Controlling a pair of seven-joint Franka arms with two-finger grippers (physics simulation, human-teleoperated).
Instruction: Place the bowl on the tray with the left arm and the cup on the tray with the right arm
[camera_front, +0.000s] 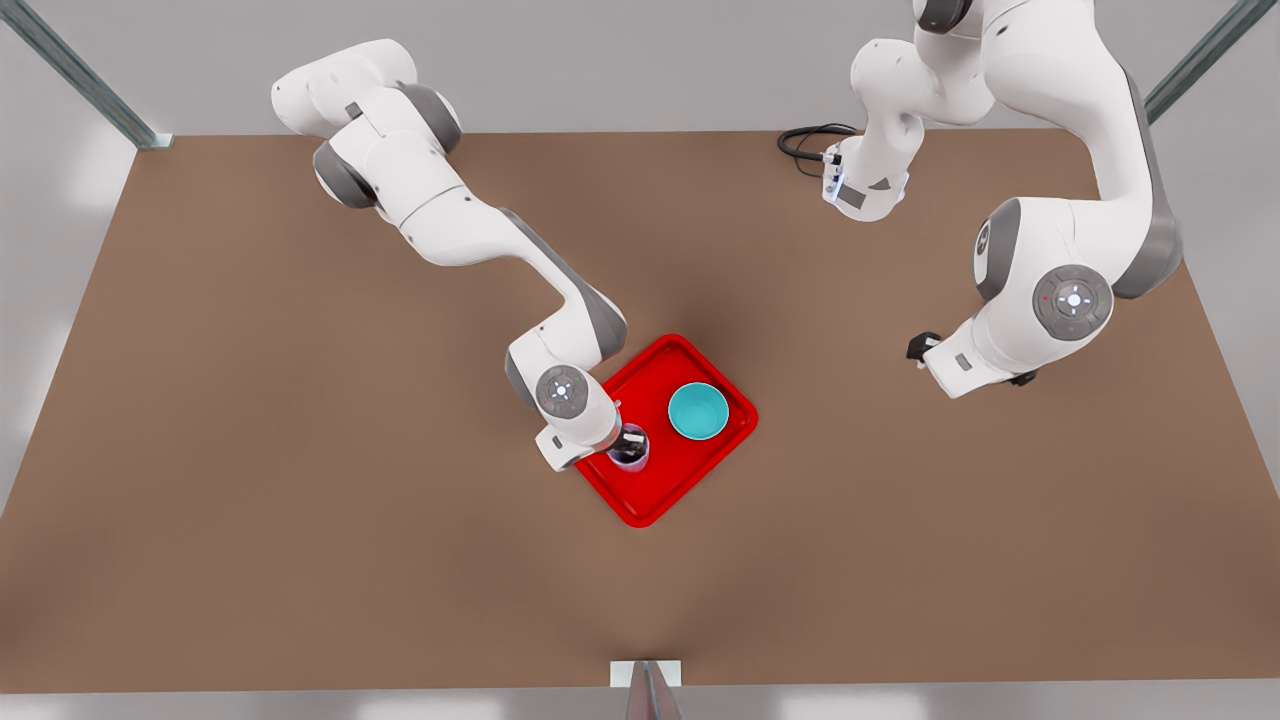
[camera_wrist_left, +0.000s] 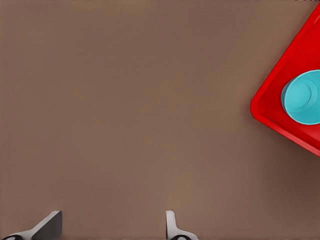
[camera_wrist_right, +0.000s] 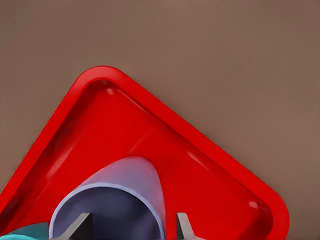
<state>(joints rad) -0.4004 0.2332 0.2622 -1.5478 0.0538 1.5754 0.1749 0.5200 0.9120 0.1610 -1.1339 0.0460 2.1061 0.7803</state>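
So we've got the right gripper (camera_front: 628, 443) down over the tray (camera_front: 640, 500), and the cup (camera_front: 630, 452) sits right at its fingertips, one finger dipping inside the cup's mouth and the other outside its wall, so the wall runs between them. In the right wrist view the fingers (camera_wrist_right: 184, 225) straddle the cup (camera_wrist_right: 120, 200) rim, but we honestly can't tell if they're pinching it or just loose around it. The cup is over the tray (camera_wrist_right: 165, 150) floor, near the rim closest to that arm's wrist. The bowl (camera_front: 698, 411) sits upright on the tray, just beyond the cup from the right gripper, not touching it. The left gripper (camera_front: 925, 350) hangs over bare table (camera_front: 300, 500), well away from the tray, waiting there. Its wrist view shows its fingers (camera_wrist_left: 171, 226) spread apart with nothing between them, and the bowl (camera_wrist_left: 302, 97) on a corner of the tray (camera_wrist_left: 270, 107) off to one side ahead of it.
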